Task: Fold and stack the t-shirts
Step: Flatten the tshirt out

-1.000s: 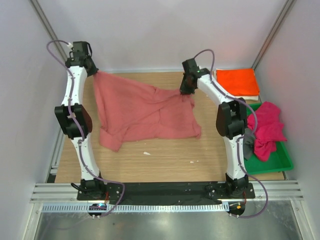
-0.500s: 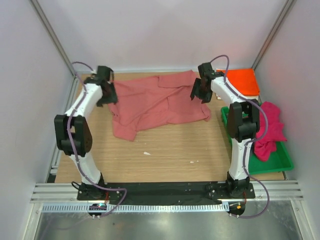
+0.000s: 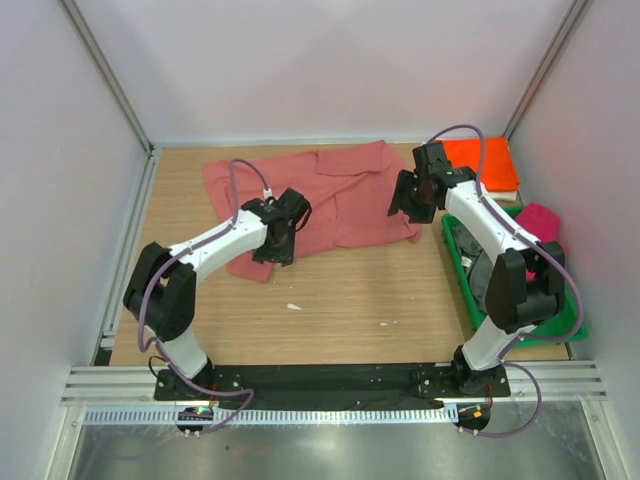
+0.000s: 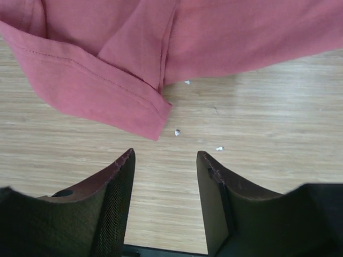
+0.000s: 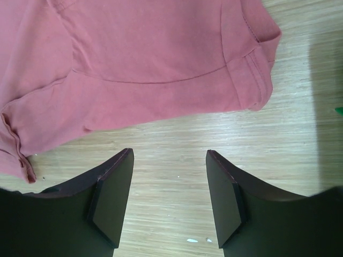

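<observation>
The left jaws stand spread with nothing between them, hanging over bare wood of the counter (image 4: 257,112). Just ahead of their tips lies a folded-over corner of the salmon-red t-shirt (image 4: 107,48), its stitched hem flat on the wood and not touching the jaws. A few small white specks (image 4: 177,132) lie on the counter near that corner.

The right jaws are likewise spread and empty over bare counter (image 5: 177,139). The salmon-red t-shirt (image 5: 150,59) fills the space beyond them, its lower edge running across the view and a hemmed corner reaching out to the right.

From above, the salmon-red t-shirt (image 3: 340,195) lies rumpled and partly doubled over across the far middle of the counter (image 3: 350,310). The left arm (image 3: 215,240) reaches in from the left, its wrist over the shirt's near edge. The right arm (image 3: 480,225) bends inward, its wrist at the shirt's right edge.

In the far right corner, a folded bright orange t-shirt (image 3: 485,160) lies flat, apart from the salmon-red one. Nearer along the right side is a green plastic tray (image 3: 458,250), partly hidden by the right arm. A magenta t-shirt (image 3: 540,220) is bunched up in it, and a dark grey t-shirt (image 3: 484,278) shows beside it.
</observation>
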### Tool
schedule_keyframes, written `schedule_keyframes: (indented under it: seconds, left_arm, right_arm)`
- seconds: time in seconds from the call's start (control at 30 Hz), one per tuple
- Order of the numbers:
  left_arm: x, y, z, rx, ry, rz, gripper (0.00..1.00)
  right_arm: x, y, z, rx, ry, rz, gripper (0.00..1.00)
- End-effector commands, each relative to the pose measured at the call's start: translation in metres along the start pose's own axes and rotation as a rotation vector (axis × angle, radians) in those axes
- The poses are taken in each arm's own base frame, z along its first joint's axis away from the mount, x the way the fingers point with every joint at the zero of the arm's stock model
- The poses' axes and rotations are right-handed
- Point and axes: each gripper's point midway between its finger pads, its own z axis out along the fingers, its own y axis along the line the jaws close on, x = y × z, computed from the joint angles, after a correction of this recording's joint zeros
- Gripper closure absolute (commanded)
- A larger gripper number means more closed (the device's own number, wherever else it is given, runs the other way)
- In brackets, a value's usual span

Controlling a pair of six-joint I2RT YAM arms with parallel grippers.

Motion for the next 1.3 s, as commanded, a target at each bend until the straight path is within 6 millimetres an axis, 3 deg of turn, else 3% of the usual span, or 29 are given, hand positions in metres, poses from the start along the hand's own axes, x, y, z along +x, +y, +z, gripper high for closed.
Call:
schedule_keyframes:
  seconds: [0.0, 0.4, 0.57, 0.67, 0.9, 1.0, 1.07, 1.1, 1.13, 1.2, 1.27]
  left_arm:
    - [-0.009, 0.004, 0.007, -0.059, -0.036, -0.040, 0.49]
    - [-0.008, 0.001, 0.046, -0.132, 0.003, 0.016, 0.63]
    - [-0.009, 0.002, 0.050, -0.144, 0.002, 0.025, 0.72]
    - [-0.011, 0.002, 0.050, -0.148, -0.008, 0.021, 0.90]
    - [-0.024, 0.008, 0.043, -0.164, -0.052, 0.012, 1.00]
    - [-0.028, 0.019, 0.029, -0.187, -0.080, -0.025, 1.00]
    - [-0.029, 0.035, 0.005, -0.195, -0.109, -0.110, 1.00]
    - [-0.025, 0.043, -0.001, -0.198, -0.110, -0.134, 1.00]
    - [-0.021, 0.054, -0.006, -0.211, -0.100, -0.175, 1.00]
    - [-0.015, 0.073, -0.022, -0.210, -0.116, -0.236, 1.00]
    - [-0.012, 0.077, -0.031, -0.176, -0.131, -0.286, 1.00]
  right_arm:
    - [-0.005, 0.002, -0.011, -0.029, -0.049, -0.018, 0.37]
    - [0.005, -0.006, -0.018, -0.012, -0.055, -0.019, 0.38]
    - [0.004, -0.007, -0.015, -0.007, -0.051, -0.021, 0.39]
    - [0.004, -0.007, -0.010, -0.002, -0.043, -0.021, 0.39]
    - [-0.004, 0.001, 0.008, -0.013, -0.023, -0.012, 0.39]
    - [-0.020, 0.006, 0.022, -0.011, -0.043, -0.005, 0.39]
    - [-0.034, 0.008, 0.034, -0.006, -0.069, 0.005, 0.39]
    - [-0.052, 0.016, 0.035, -0.020, -0.112, 0.013, 0.39]
    - [-0.052, 0.013, 0.054, -0.003, -0.085, 0.024, 0.38]
    - [-0.079, 0.014, 0.057, 0.041, -0.138, 0.032, 0.40]
    - [-0.087, 0.009, 0.075, 0.077, -0.144, 0.016, 0.43]
